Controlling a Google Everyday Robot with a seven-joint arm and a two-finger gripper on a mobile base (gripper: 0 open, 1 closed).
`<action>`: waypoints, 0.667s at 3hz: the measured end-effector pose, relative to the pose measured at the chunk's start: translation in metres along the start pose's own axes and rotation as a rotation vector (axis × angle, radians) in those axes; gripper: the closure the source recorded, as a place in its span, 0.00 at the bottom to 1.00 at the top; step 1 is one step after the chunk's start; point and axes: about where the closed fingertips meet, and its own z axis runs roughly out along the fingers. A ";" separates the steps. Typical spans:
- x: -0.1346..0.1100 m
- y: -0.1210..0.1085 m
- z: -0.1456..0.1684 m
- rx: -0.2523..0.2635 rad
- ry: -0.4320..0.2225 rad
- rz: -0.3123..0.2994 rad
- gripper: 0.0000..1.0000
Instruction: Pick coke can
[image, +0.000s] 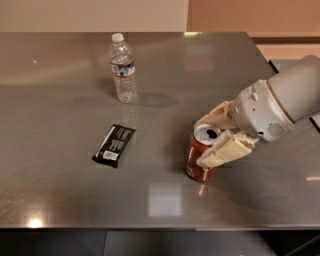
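Note:
The coke can (195, 167), red with a silver top and open pull-tab, stands on the steel table (65, 200) right of centre and leans slightly. My gripper (200, 142) reaches in from the right and straddles the can. One cream finger (215, 114) lies behind the can's top, and the other finger (227, 150) reaches across its front. The fingers are closing around the can, which still rests on the table.
A clear plastic water bottle (123, 68) stands upright at the back left. A flat black snack bar wrapper (114, 145) lies left of the can. The table's front edge runs along the bottom and its right edge is behind my arm (285, 100).

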 end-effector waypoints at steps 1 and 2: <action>-0.002 -0.002 -0.003 -0.006 0.013 0.013 0.64; -0.008 -0.011 -0.019 0.003 0.012 0.040 0.89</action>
